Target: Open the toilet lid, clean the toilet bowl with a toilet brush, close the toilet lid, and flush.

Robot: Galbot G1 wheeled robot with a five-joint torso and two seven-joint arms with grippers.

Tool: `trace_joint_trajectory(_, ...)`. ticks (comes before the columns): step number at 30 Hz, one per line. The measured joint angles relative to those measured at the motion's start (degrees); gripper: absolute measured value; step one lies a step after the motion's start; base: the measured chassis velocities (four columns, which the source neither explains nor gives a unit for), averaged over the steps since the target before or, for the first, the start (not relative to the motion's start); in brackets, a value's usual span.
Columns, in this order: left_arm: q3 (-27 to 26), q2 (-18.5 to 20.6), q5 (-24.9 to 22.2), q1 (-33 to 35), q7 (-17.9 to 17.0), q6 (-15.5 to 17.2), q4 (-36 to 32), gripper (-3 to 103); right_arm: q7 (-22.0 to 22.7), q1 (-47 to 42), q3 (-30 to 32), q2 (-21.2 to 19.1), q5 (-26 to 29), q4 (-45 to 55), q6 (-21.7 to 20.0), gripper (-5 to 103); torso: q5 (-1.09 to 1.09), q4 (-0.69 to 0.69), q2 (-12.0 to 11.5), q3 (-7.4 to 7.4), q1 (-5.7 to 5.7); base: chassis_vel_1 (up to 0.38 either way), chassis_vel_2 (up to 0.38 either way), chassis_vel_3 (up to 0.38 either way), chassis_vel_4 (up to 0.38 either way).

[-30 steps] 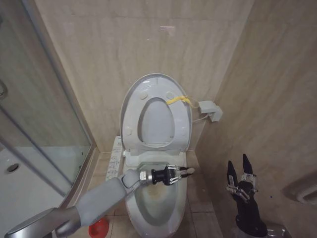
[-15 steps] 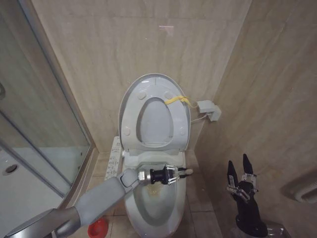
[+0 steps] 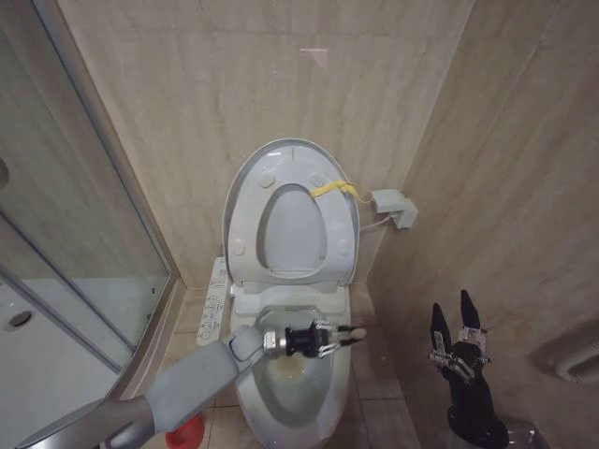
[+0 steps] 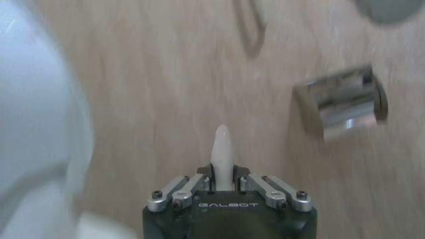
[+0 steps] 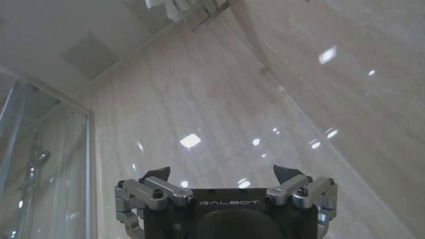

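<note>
I see a red holder (image 3: 186,430) on the floor at far left. My left gripper (image 3: 348,332) reaches over the open toilet bowl (image 3: 295,393), pinched tight on the toilet brush (image 4: 221,152) handle. The toilet lid (image 3: 290,155) stands raised behind. My right gripper (image 3: 451,318) idles rightward, fingers spread, holding nothing.

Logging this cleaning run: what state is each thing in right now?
toilet lid: raised, leaning on the wall.
toilet bowl: uncovered, brownish stain inside.
toilet brush: handle clamped in the left claw, over the bowl.
right claw: open, pointing up, idle beside the toilet.
</note>
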Motion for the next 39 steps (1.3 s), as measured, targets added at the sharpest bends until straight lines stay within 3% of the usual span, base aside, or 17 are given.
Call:
trace_joint_trajectory(4,-0.5,-0.2,-1.2,-0.5,-0.3,0.5,-1.7,21,0.1,-0.1,0.4,-0.3,0.3,0.1,0.0,100,0.00,0.00,0.0,-0.01,0.00,0.000,0.000,0.000,0.000)
trace_joint_trajectory(6,0.3,-1.2,-2.7,-2.2,-0.9,1.4,-5.4,21,0.1,0.1,0.7,0.0,0.3,0.0,0.0,100,0.00,-0.13,0.0,-0.01,0.00,0.000,0.000,0.000,0.000)
trace_joint_trajectory(9,1.7,-1.3,-3.3,-2.9,-1.1,1.8,-6.5,21,0.1,0.4,0.6,0.2,0.2,-0.3,-0.1,100,0.01,-0.16,0.0,-0.01,0.00,-0.033,-0.036,-0.015,-0.022)
trace_joint_trajectory(11,1.9,-0.3,-2.2,-1.9,-0.5,1.1,-3.6,21,0.1,0.2,0.6,0.1,0.1,-0.2,-0.1,100,0.00,-0.12,0.0,-0.01,0.00,-0.022,-0.027,-0.011,0.001)
trace_joint_trajectory(13,0.8,1.0,-1.3,-0.2,0.0,0.3,-0.5,21,0.2,0.2,0.6,-0.4,0.3,0.1,-0.1,100,0.02,0.04,0.0,0.01,0.01,0.000,0.000,0.000,0.000)
trace_joint_trajectory(15,0.2,1.0,-1.3,0.1,0.0,0.3,-0.5,21,0.2,0.2,0.6,-0.5,0.4,0.1,-0.1,100,0.03,0.05,0.0,0.01,0.01,0.000,0.000,0.000,0.000)
trace_joint_trajectory(17,-1.1,0.3,-2.3,-0.3,-0.3,0.8,-3.3,21,0.3,0.2,0.9,-0.7,0.6,-0.1,-0.2,100,-0.01,0.02,0.0,-0.01,-0.01,0.000,0.000,0.000,0.000)
trace_joint_trajectory(18,-1.1,-0.5,-3.1,-1.3,-0.6,1.3,-5.4,21,0.2,0.4,1.0,-0.5,0.5,-0.4,-0.2,100,-0.01,-0.11,0.0,-0.01,0.00,0.000,0.000,0.000,0.000)
trace_joint_trajectory(21,-0.4,-1.1,-3.5,-2.5,-0.9,1.6,-6.8,21,0.2,0.7,0.9,-0.2,0.4,-0.7,-0.1,100,-0.02,-0.18,0.0,-0.02,-0.01,0.000,0.000,0.000,0.000)
trace_joint_trajectory(24,-0.7,-0.3,-1.5,-1.1,0.2,0.5,-2.5,21,0.1,0.6,0.5,-0.2,0.3,-0.9,-0.1,100,0.00,-0.14,0.0,0.00,0.00,-0.027,-0.017,-0.006,-0.006)
trace_joint_trajectory(25,-1.7,0.1,-0.6,-0.1,0.8,-0.2,-0.2,21,0.1,0.6,0.2,-0.3,0.3,-0.8,-0.1,100,0.00,-0.03,0.0,0.00,0.00,0.000,0.000,0.000,0.000)
trace_joint_trajectory(28,-3.1,0.3,0.1,0.9,1.4,-0.7,1.8,21,0.1,0.5,0.0,-0.5,0.3,-0.8,-0.1,100,0.02,0.04,0.0,0.00,0.00,0.000,0.000,0.000,0.000)
trace_joint_trajectory(31,-3.4,-0.3,-0.8,0.2,1.3,-0.3,-1.4,21,0.1,0.6,0.0,-0.4,0.2,-0.9,-0.1,100,-0.01,0.01,0.0,0.00,0.00,0.018,0.016,0.004,0.006)
trace_joint_trajectory(32,-3.1,-1.0,-1.4,-0.8,0.9,0.2,-3.8,21,0.1,0.6,0.1,-0.1,0.1,-0.9,-0.1,100,-0.01,-0.12,0.0,-0.01,0.00,0.000,0.000,0.000,0.000)
trace_joint_trajectory(34,-2.7,-1.6,-1.7,-1.4,0.5,0.5,-5.4,21,0.0,0.7,0.1,0.1,-0.1,-1.0,-0.1,100,-0.01,-0.17,0.0,-0.02,0.00,-0.032,-0.022,0.000,-0.008)
trace_joint_trajectory(37,-1.9,-1.0,-1.0,-0.7,0.9,0.1,-2.6,21,0.0,0.6,0.1,0.0,-0.1,-1.0,-0.1,100,0.00,-0.15,0.0,-0.01,0.00,-0.055,-0.053,-0.009,-0.014)
trace_joint_trajectory(39,-2.5,0.4,-0.1,0.8,1.6,-0.5,1.0,21,0.1,0.6,0.0,-0.3,-0.1,-0.9,-0.1,100,0.02,-0.01,0.0,0.00,0.00,0.000,0.000,0.000,0.000)
